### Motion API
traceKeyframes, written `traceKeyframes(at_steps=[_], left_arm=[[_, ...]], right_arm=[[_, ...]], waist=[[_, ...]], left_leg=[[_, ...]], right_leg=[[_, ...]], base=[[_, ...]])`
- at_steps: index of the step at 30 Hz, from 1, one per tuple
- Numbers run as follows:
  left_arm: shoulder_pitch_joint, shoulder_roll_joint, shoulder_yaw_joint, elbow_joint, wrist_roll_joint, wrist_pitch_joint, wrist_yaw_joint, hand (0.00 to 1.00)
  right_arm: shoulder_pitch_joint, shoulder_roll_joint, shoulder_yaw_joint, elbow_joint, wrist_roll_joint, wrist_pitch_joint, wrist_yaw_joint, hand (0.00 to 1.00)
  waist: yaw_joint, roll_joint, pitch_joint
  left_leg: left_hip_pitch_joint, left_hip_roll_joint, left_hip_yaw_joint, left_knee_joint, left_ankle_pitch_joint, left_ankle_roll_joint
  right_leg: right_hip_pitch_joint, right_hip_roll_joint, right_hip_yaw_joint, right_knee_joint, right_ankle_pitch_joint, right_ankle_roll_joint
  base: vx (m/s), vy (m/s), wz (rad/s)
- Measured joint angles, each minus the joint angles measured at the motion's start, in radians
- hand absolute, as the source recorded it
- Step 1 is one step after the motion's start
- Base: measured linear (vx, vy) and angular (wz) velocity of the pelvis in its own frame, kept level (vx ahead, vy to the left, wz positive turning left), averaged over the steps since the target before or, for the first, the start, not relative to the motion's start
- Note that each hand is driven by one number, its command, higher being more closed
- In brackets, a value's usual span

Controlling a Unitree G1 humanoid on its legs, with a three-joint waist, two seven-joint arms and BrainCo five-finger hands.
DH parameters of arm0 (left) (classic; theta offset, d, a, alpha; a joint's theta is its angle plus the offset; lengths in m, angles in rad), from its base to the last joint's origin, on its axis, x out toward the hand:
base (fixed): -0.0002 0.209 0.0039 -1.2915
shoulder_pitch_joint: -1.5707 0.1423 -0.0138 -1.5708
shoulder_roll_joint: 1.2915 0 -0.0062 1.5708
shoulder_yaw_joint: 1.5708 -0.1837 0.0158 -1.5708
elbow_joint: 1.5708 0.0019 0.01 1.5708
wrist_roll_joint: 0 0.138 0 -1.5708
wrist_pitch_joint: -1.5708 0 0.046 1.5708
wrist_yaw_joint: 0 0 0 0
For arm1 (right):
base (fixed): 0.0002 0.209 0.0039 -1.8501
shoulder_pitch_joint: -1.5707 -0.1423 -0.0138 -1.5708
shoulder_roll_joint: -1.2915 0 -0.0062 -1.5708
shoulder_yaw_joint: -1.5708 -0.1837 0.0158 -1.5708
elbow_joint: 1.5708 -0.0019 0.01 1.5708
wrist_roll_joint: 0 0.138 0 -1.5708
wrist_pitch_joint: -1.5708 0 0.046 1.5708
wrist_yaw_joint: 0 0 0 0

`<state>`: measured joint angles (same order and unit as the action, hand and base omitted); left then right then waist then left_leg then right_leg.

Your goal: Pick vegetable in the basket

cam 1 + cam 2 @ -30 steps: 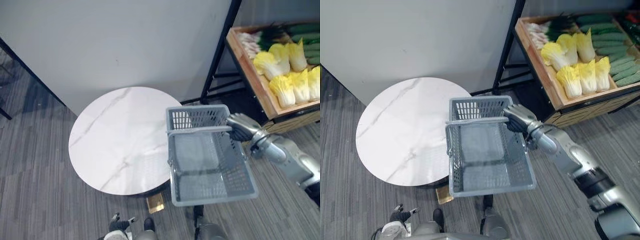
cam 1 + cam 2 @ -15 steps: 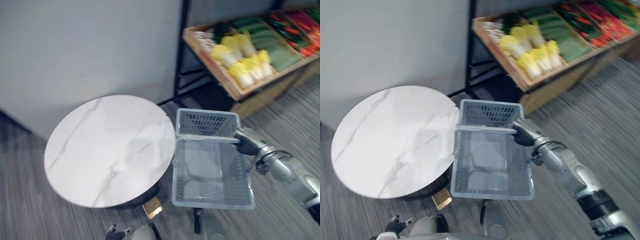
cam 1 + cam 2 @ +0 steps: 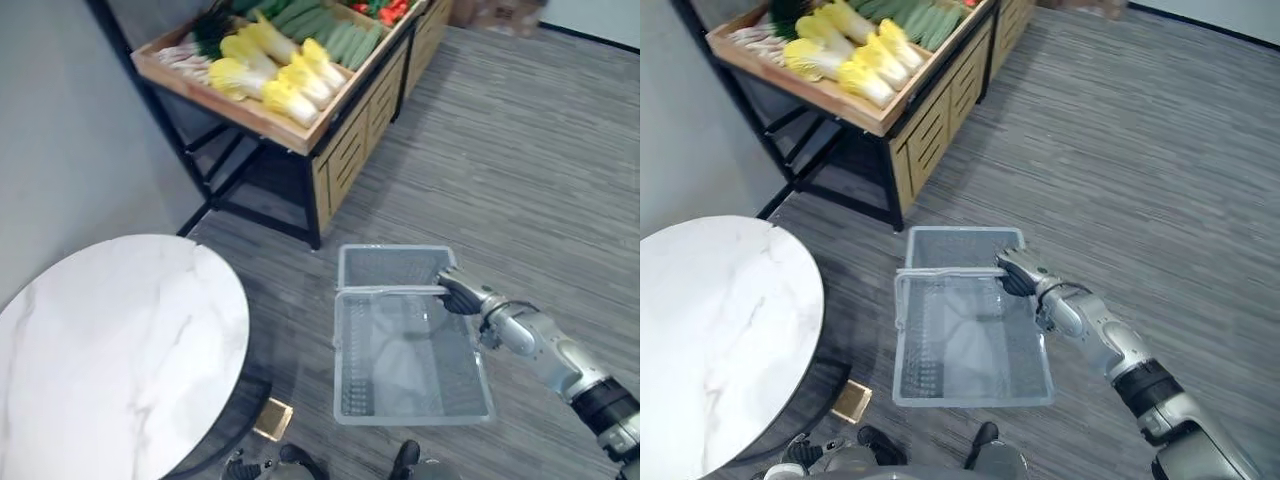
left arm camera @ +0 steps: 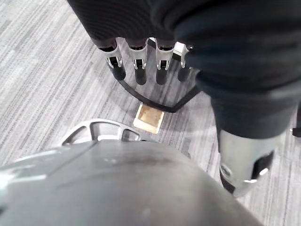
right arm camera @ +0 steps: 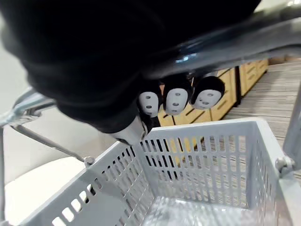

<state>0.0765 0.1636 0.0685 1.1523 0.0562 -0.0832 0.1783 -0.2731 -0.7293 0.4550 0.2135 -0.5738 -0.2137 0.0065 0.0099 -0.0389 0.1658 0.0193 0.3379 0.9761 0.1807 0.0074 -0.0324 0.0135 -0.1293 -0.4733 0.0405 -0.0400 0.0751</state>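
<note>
An empty grey plastic basket (image 3: 410, 345) hangs above the striped floor. My right hand (image 3: 458, 294) is shut on its metal handle (image 3: 388, 291), at the handle's right end. In the right wrist view the pale fingertips (image 5: 176, 100) curl under the handle bar (image 5: 225, 40), with the basket's slotted wall (image 5: 202, 155) below. Yellow-white cabbages (image 3: 275, 75), green cucumbers (image 3: 338, 35) and red vegetables (image 3: 385, 8) lie on a wooden stand (image 3: 340, 150) at the far left. My left hand (image 4: 138, 61) hangs over the floor with straight fingers, holding nothing.
A round white marble table (image 3: 100, 345) stands at the lower left, a short way left of the basket. A small tan plate (image 3: 272, 420) lies on the floor by its base. Grey striped floor (image 3: 520, 170) stretches out to the right of the stand.
The whole view has swung round: the table has slid to the lower left and the stand to the upper left. The right hand still holds the basket by its handle.
</note>
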Motion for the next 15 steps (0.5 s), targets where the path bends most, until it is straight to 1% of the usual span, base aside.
traceKeyframes(at_steps=[1, 2, 3, 4, 5, 6, 7, 8, 9, 10, 11, 12, 13, 14, 15], left_arm=[[0.001, -0.002, 0.011, -0.003, 0.000, 0.000, 0.000, 0.00], [0.004, -0.003, 0.018, -0.005, 0.000, 0.000, 0.001, 0.00], [0.011, -0.005, 0.020, -0.015, -0.001, -0.001, 0.003, 0.00], [0.014, -0.006, 0.023, -0.020, -0.003, -0.002, 0.004, 0.00], [0.018, -0.018, 0.038, -0.025, -0.006, -0.005, 0.007, 0.00], [0.025, -0.032, 0.046, -0.030, -0.013, -0.010, 0.014, 0.00], [0.033, -0.039, 0.046, -0.037, -0.015, -0.018, 0.014, 0.00], [0.049, -0.054, 0.044, -0.051, -0.015, -0.026, 0.014, 0.00], [0.056, -0.062, 0.042, -0.057, -0.015, -0.031, 0.014, 0.00], [0.057, -0.063, 0.036, -0.057, -0.016, -0.032, 0.012, 0.00], [0.060, -0.070, 0.030, -0.058, -0.016, -0.037, 0.012, 0.00], [0.060, -0.073, 0.026, -0.059, -0.017, -0.039, 0.009, 0.00], [0.062, -0.073, 0.024, -0.061, -0.017, -0.040, 0.009, 0.00], [0.067, -0.060, 0.025, -0.069, -0.017, -0.042, 0.008, 0.00], [0.069, -0.050, 0.027, -0.070, -0.018, -0.041, 0.006, 0.00]], right_arm=[[0.015, -0.001, -0.005, 0.001, -0.015, 0.000, 0.000, 1.00], [0.017, 0.000, -0.004, 0.001, -0.016, 0.000, 0.000, 1.00], [0.015, -0.004, -0.004, 0.001, -0.016, -0.002, 0.000, 1.00], [0.012, -0.007, -0.004, 0.005, -0.015, -0.003, -0.001, 1.00], [0.002, -0.005, -0.003, 0.027, -0.014, -0.008, -0.004, 1.00], [-0.014, -0.002, -0.001, 0.055, -0.014, -0.008, -0.009, 1.00], [-0.021, -0.001, 0.003, 0.067, -0.014, -0.009, -0.013, 1.00], [-0.026, -0.004, 0.003, 0.091, -0.014, -0.009, -0.021, 1.00], [-0.025, -0.009, -0.005, 0.119, -0.013, -0.010, -0.023, 1.00], [-0.021, -0.014, -0.011, 0.131, -0.013, -0.009, -0.023, 1.00], [-0.012, -0.033, -0.019, 0.149, -0.012, -0.009, -0.025, 1.00], [0.011, -0.047, -0.038, 0.162, -0.011, -0.007, -0.026, 1.00], [0.031, -0.045, -0.048, 0.165, -0.012, -0.006, -0.026, 1.00], [0.056, -0.055, -0.069, 0.176, -0.012, -0.009, -0.026, 1.00], [0.066, -0.059, -0.099, 0.201, -0.012, -0.015, -0.026, 1.00]], waist=[[-0.003, 0.002, 0.000], [-0.001, 0.004, -0.001], [0.008, 0.015, -0.002], [0.014, 0.022, 0.000], [0.023, 0.021, 0.004], [0.024, 0.031, 0.005], [0.025, 0.035, 0.005], [0.027, 0.047, 0.002], [0.025, 0.060, 0.001], [0.023, 0.066, 0.002], [0.022, 0.081, 0.001], [0.024, 0.098, 0.001], [0.023, 0.083, -0.001], [0.018, 0.061, 0.007], [0.020, 0.044, 0.014]], left_leg=[[-0.004, 0.047, -0.002, 0.073, 0.000, 0.000], [-0.007, 0.073, -0.006, 0.116, 0.000, 0.000], [-0.022, 0.118, -0.054, 0.207, 0.004, 0.004], [-0.033, 0.134, -0.104, 0.249, 0.014, 0.005], [-0.078, 0.126, -0.269, 0.318, -0.005, -0.012], [-0.107, 0.052, -0.460, 0.327, -0.089, -0.044], [-0.115, 0.011, -0.548, 0.310, -0.122, -0.051], [-0.120, -0.069, -0.680, 0.234, -0.151, -0.072], [-0.123, -0.120, -0.769, 0.132, -0.152, -0.078], [-0.123, -0.138, -0.804, 0.082, -0.147, -0.080], [-0.127, -0.160, -0.862, -0.010, -0.116, -0.084], [-0.122, -0.174, -0.896, -0.052, -0.073, -0.090], [-0.120, -0.190, -0.895, -0.055, -0.068, -0.085], [-0.123, -0.214, -0.888, -0.059, -0.073, -0.077], [-0.122, -0.230, -0.863, -0.055, -0.080, -0.062]], right_leg=[[0.011, 0.023, 0.020, -0.023, 0.006, -0.009], [0.013, 0.031, 0.037, -0.030, 0.011, -0.016], [0.012, 0.048, 0.083, -0.038, 0.019, -0.029], [0.011, 0.055, 0.112, -0.039, 0.023, -0.035], [0.006, 0.054, 0.168, -0.039, 0.029, -0.042], [0.001, 0.045, 0.217, -0.039, 0.035, -0.041], [-0.004, 0.040, 0.243, -0.039, 0.038, -0.039], [-0.016, 0.038, 0.290, -0.040, 0.045, -0.034], [-0.029, 0.040, 0.320, -0.040, 0.046, -0.034], [-0.034, 0.042, 0.331, -0.041, 0.048, -0.030], [-0.046, 0.051, 0.351, -0.041, 0.055, -0.018], [-0.046, 0.056, 0.373, -0.053, 0.065, -0.001], [-0.044, 0.044, 0.374, -0.065, 0.071, 0.006], [-0.044, 0.024, 0.377, -0.083, 0.089, 0.035], [-0.046, 0.007, 0.401, -0.094, 0.100, 0.050]], base=[[-0.07, -0.185, -0.39], [-0.07, -0.154, -0.80], [-0.06, -0.107, -0.88], [-0.06, -0.099, -1.22], [-0.06, -0.025, -1.25], [-0.06, 0.013, -1.26], [-0.05, 0.083, -1.25], [-0.06, 0.127, -1.10], [-0.05, 0.148, -0.95], [-0.04, 0.136, -0.67], [-0.02, 0.197, -0.55], [0.00, 0.203, -0.45], [0.04, 0.225, -0.18], [0.05, 0.175, -0.15], [0.04, 0.168, -0.21]])
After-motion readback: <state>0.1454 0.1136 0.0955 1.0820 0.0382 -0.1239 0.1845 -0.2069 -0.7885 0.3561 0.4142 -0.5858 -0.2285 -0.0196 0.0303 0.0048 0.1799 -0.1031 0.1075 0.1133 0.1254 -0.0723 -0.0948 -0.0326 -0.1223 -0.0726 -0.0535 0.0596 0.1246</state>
